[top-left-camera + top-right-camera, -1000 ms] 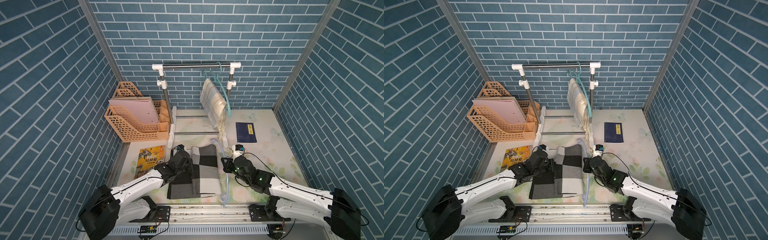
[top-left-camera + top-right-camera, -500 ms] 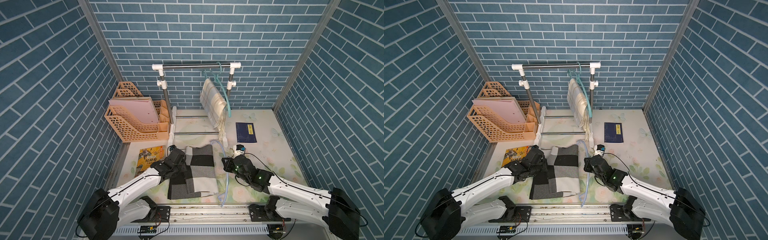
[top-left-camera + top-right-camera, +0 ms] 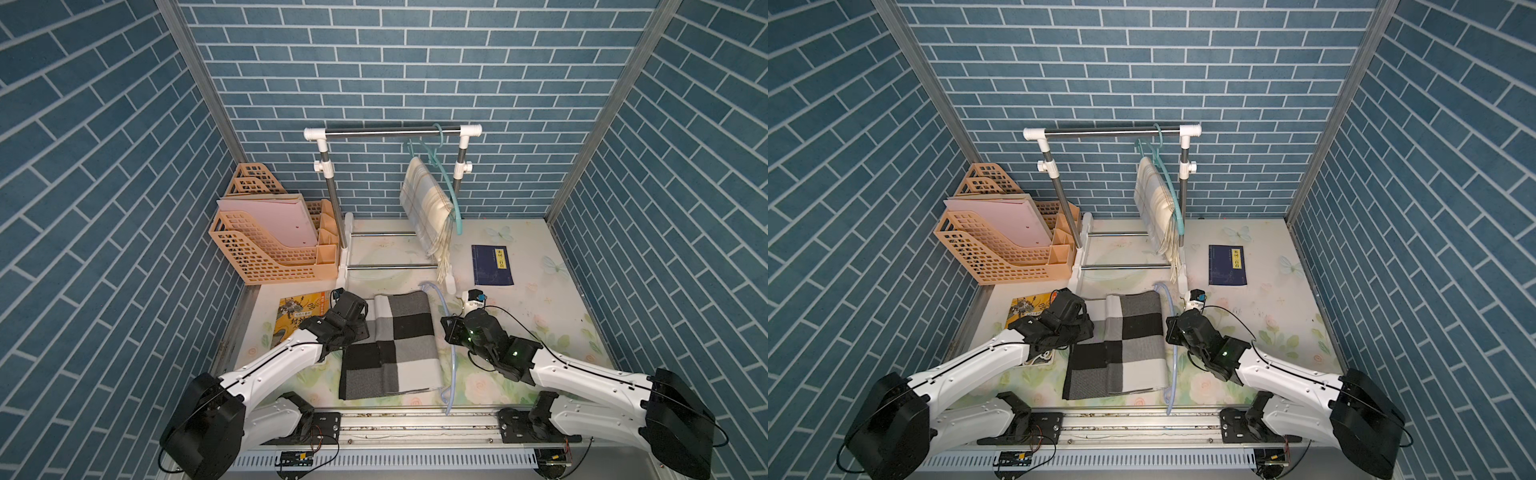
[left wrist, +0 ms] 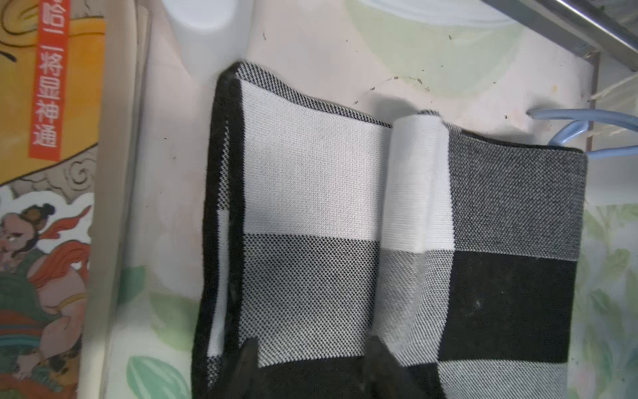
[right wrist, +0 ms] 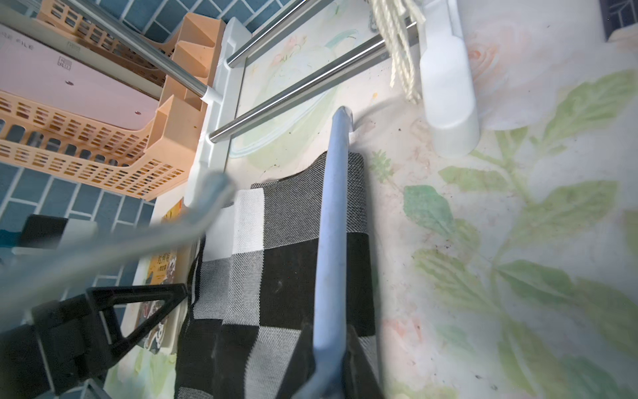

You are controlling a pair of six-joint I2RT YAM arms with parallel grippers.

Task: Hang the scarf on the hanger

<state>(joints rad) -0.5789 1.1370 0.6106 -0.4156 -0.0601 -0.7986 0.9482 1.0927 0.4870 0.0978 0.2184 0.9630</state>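
Left gripper [image 4: 314, 362]: jaws newly parted above the checked scarf [image 3: 399, 345], its hold just let go. Scarf: folded flat on the table [image 3: 540, 332], with the blue hanger [image 5: 331, 241] lying along its right edge. Right gripper [image 5: 328, 349]: pinching the hanger's bar. Judgement: the scarf is positioned, and lifting the hanger comes next.

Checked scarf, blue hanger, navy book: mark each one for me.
checked scarf [image 3: 409, 328]: in a top view, on a black square near its middle.
blue hanger [image 5: 332, 224]: right wrist view, midway along its straight bar.
navy book [image 3: 492, 264]: in a top view, centre of its cover.
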